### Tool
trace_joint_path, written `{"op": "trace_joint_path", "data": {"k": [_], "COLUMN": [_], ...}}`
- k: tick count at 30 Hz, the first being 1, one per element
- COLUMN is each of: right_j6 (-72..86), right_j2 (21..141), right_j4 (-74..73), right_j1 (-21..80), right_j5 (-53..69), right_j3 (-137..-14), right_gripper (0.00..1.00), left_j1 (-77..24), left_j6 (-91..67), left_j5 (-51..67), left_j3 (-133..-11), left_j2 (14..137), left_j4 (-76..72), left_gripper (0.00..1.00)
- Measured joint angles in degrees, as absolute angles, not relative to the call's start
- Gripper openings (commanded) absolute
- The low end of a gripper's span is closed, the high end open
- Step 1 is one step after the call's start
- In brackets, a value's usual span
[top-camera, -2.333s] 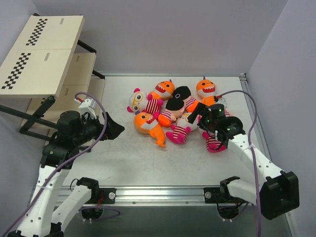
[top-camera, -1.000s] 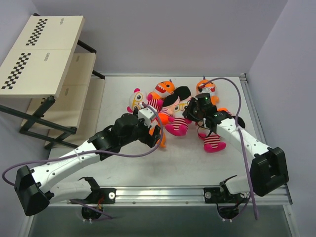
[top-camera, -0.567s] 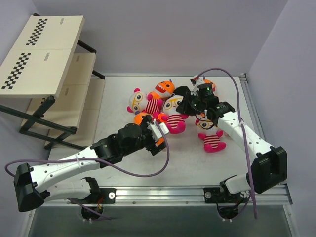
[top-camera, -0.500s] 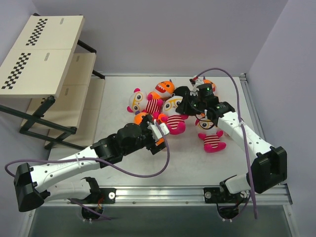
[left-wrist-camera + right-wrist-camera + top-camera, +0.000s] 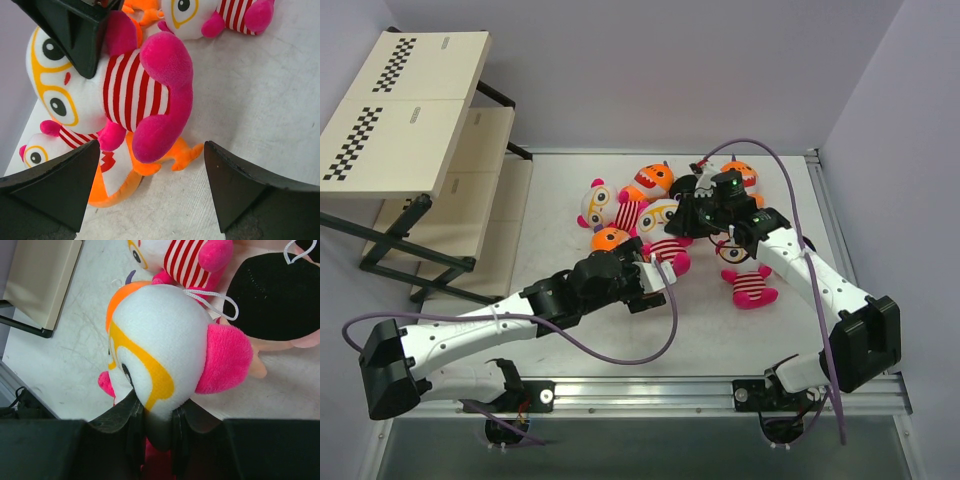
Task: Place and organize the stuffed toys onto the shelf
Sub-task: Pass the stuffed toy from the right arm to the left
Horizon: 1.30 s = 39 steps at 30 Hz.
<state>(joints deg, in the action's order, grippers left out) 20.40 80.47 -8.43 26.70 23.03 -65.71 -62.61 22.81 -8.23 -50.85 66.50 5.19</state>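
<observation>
My right gripper (image 5: 159, 402) is shut on the white head of a pink-and-white striped doll (image 5: 160, 340), holding it over the pile of stuffed toys. That held doll (image 5: 665, 232) hangs head-up, its pink legs (image 5: 160, 100) just ahead of my left gripper (image 5: 150, 160). The left gripper (image 5: 658, 280) is open, and there is nothing between its fingers. An orange shark (image 5: 115, 175) lies on the table under the doll. The shelf (image 5: 410, 110) stands at the far left, and no toys show on it.
Around the held doll lie another striped doll (image 5: 600, 205), two orange sharks (image 5: 653, 180) (image 5: 738, 178), a black-headed doll (image 5: 685, 188) and a striped doll (image 5: 748, 278) under the right arm. A purple cable (image 5: 620, 350) loops over the table's near part.
The right gripper has carried the striped doll up and a little left. The left arm has reached further right, bringing its open fingers up to the doll's legs.
</observation>
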Motion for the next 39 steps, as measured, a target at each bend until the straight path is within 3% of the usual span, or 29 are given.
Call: {"op": "trace_joint_path", "data": {"k": [12, 13, 19, 27, 39], "right_j6": [19.2, 19.2, 19.2, 19.2, 19.2], "right_j2": [80.4, 80.4, 80.4, 80.4, 80.4], "right_j4": [-7.0, -7.0, -6.6, -6.0, -5.8], "right_j1": [27.1, 27.2, 27.9, 28.3, 28.6], "right_j5": [24.1, 24.1, 24.5, 24.7, 25.3], "right_j3": [-65.8, -65.8, -65.8, -65.8, -65.8], "right_gripper": [0.0, 0.0, 0.0, 0.0, 0.0], "left_j1": [-62.6, -62.6, -62.6, -62.6, -62.6], "left_j6": [23.7, 23.7, 23.8, 23.8, 23.5], "left_j5": [-8.4, -8.4, -8.4, -8.4, -8.8], "left_j3": [-50.9, -50.9, -52.3, -53.4, -53.5], "left_j2": [70.7, 70.9, 72.8, 74.0, 74.2], "left_j4": [5.8, 5.8, 6.4, 7.2, 8.2], "left_gripper": [1.0, 0.95, 0.87, 0.65, 0.66]}}
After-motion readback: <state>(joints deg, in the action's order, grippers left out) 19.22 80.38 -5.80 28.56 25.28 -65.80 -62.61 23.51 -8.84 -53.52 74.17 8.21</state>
